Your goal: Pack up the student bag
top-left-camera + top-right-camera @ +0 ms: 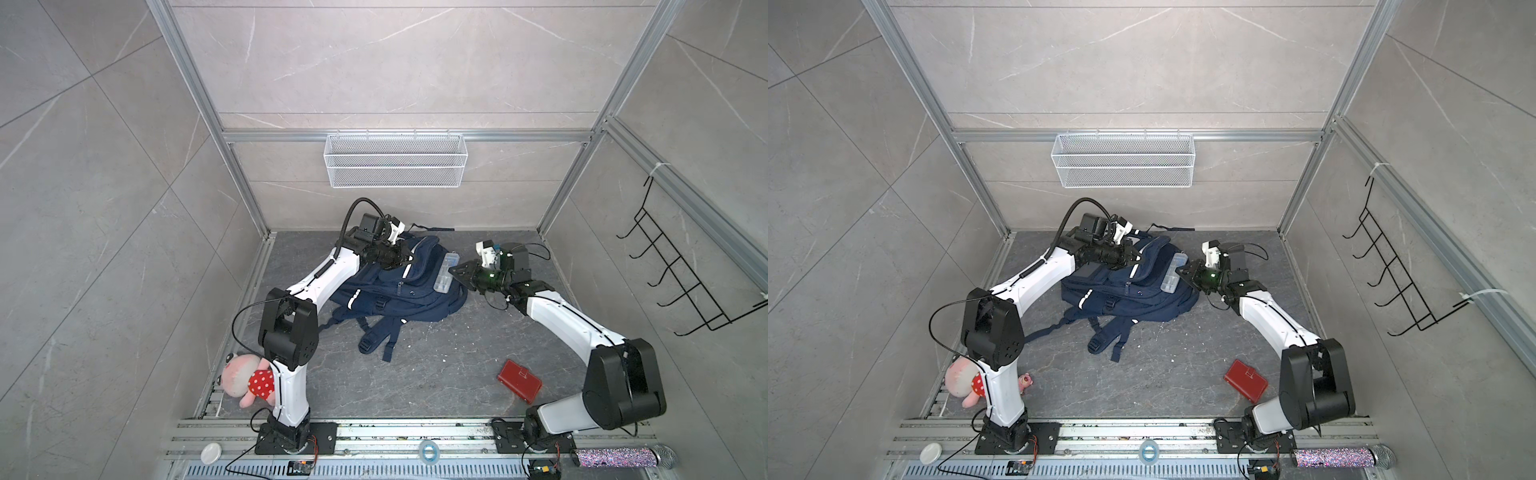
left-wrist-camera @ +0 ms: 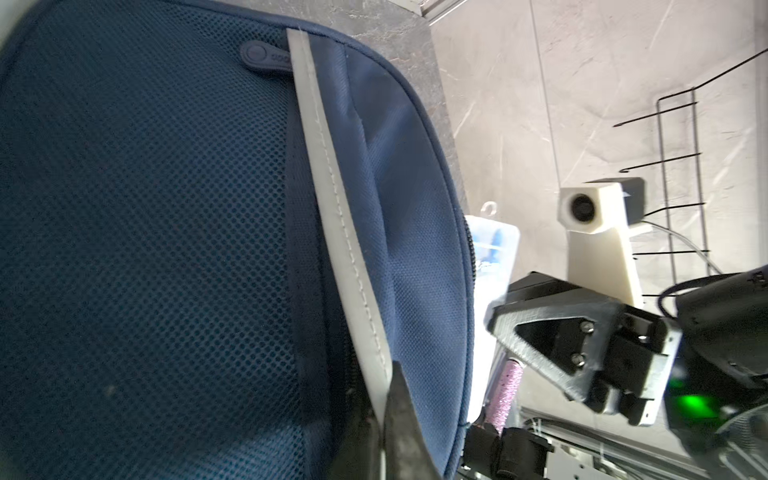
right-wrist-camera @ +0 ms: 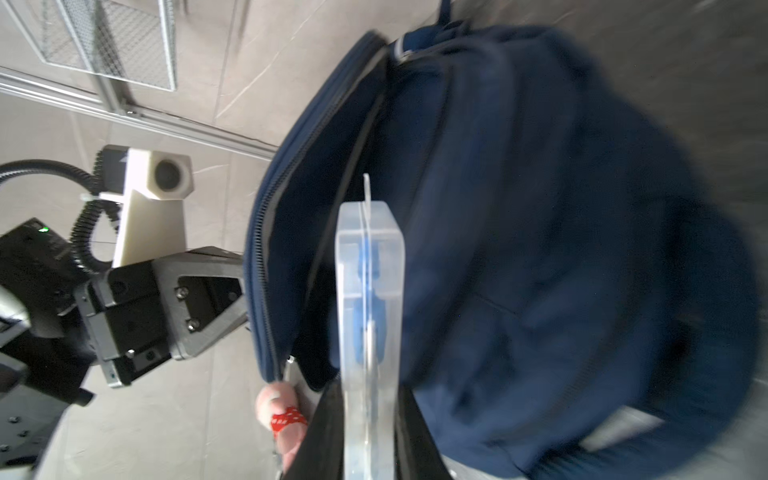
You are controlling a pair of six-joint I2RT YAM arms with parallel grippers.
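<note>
**Box-into-bag step: how I'd do the slide-in**

So the student bag (image 1: 399,291) lies flat on the dark floor between the two arms, with its straps trailing toward the arm bases. The left gripper (image 1: 405,261) is pinched fully closed on the bag's top flap, right by the white reflective stripe (image 2: 340,216). That lifts the flap so the zip compartment gapes. The right gripper (image 1: 456,272) has its jaws narrow, clamped on a clear plastic organizer box (image 3: 370,291). It holds the box edge-on along the bag's right side, far end at the mouth. I can't tell if the tip is past the zipper (image 3: 259,249) yet.

My take:
- Aim the box at the dark gap, not the fabric fold beside it.
- Push along the box's long axis so a corner doesn't catch the zipper teeth.
- The flap needs to be held high during the push. The fabric looks floppy, and the mouth probably collapses otherwise.
- Only let go once most of the box is inside.
</note>
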